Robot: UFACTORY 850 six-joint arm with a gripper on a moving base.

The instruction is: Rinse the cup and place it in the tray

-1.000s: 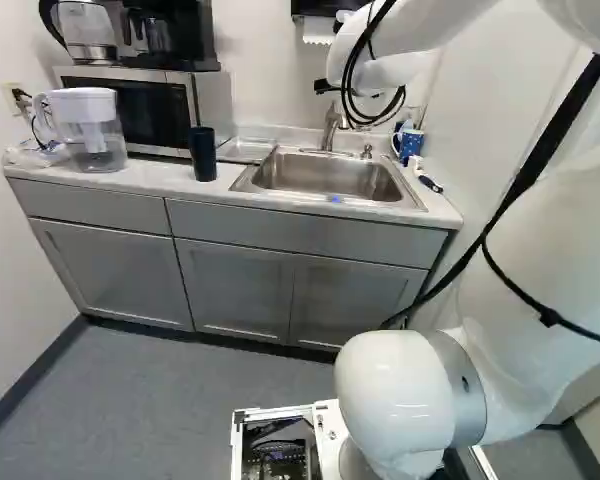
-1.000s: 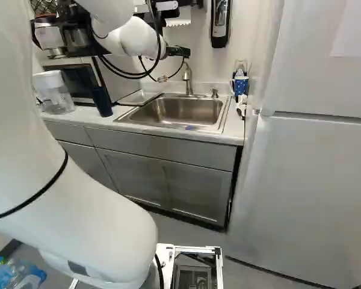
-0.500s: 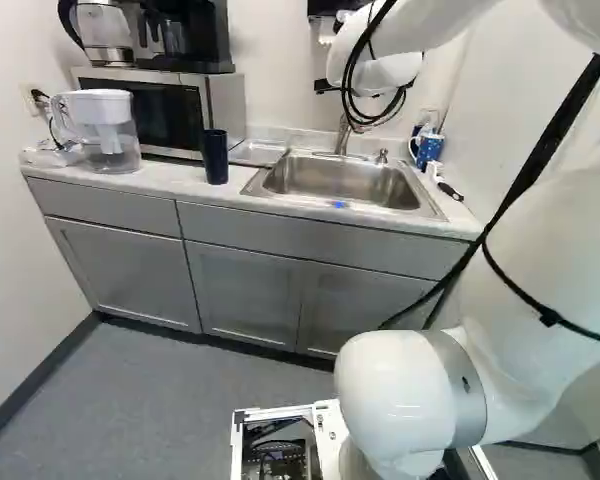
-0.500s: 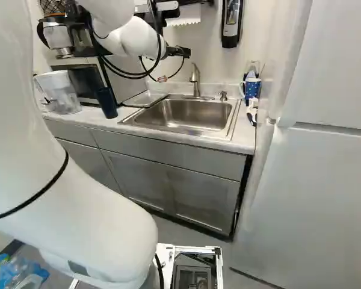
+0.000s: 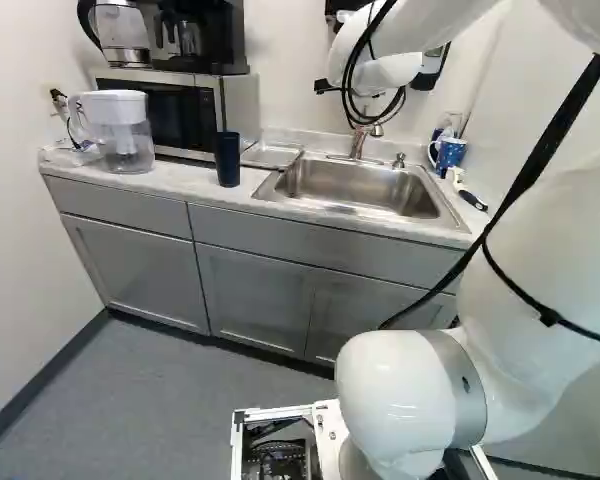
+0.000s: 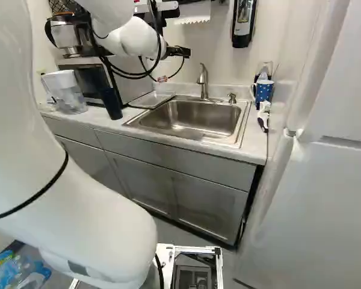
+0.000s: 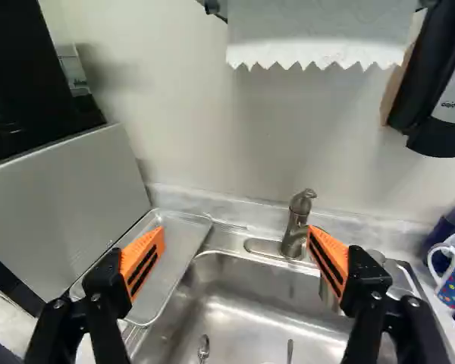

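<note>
In the left base view, a dark blue cup [image 5: 228, 159], the likely subject of the rinse, stands upright on the counter [image 5: 195, 183], between a water pitcher [image 5: 120, 135] and the sink [image 5: 430, 233]. Just behind it lies a shallow metal tray [image 5: 271, 156], its apparent destination, beside a microwave [image 5: 170, 112]. The white arm [image 5: 410, 400] rises at the right of the view.

In the right base view, the same cup waits near the sink's edge, apart from the arm. A polka-dot mug [image 6: 264, 91] sits across the basin, past the faucet [image 6: 203, 81]; the task line does not say which vessel is meant, though the plain cup beside the tray seems the better candidate.

In the wrist view, the gripper [image 7: 236, 241] hangs above the sink area with its orange-padded fingers spread wide and nothing between them. The tray lies beside the basin, and paper towel [image 7: 318, 34] hangs on the wall ahead.

The job appears to be at the approach, with the cup ungrasped. The next move calls for bringing the open fingers down around the cup's sides, squarely enough to avoid tipping so tall a vessel, before carrying it under the faucet.
</note>
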